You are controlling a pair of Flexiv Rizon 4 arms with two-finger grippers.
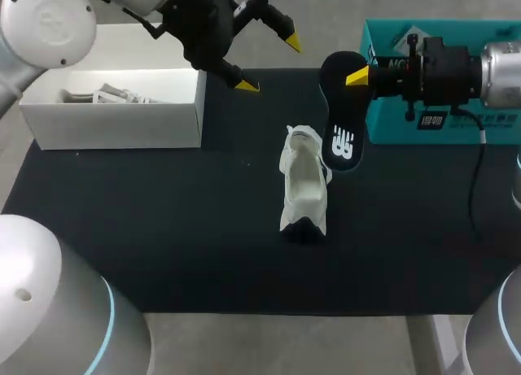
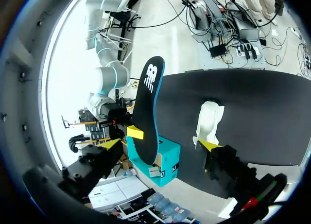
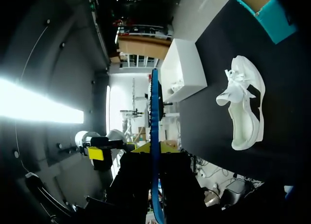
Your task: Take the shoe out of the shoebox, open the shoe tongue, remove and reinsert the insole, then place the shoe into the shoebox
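Note:
A white shoe [image 1: 303, 188] stands on the black mat [image 1: 163, 228], near its middle, with its tongue pulled open. My right gripper [image 1: 352, 80] is shut on the forefoot end of a black insole [image 1: 342, 123], which hangs above the mat just right of the shoe. In the right wrist view the insole [image 3: 155, 117] shows edge-on between my fingers [image 3: 154, 147], with the shoe [image 3: 245, 102] beside it. My left gripper [image 1: 270, 63] hangs open and empty behind the shoe. From the left wrist the insole [image 2: 146, 107] and shoe [image 2: 209, 122] lie ahead of the open fingers [image 2: 160, 145].
The open white shoebox [image 1: 110, 106] with crumpled paper inside stands at the back left. A teal box [image 1: 440, 74] lies at the back right, under my right arm. The front half of the mat is bare.

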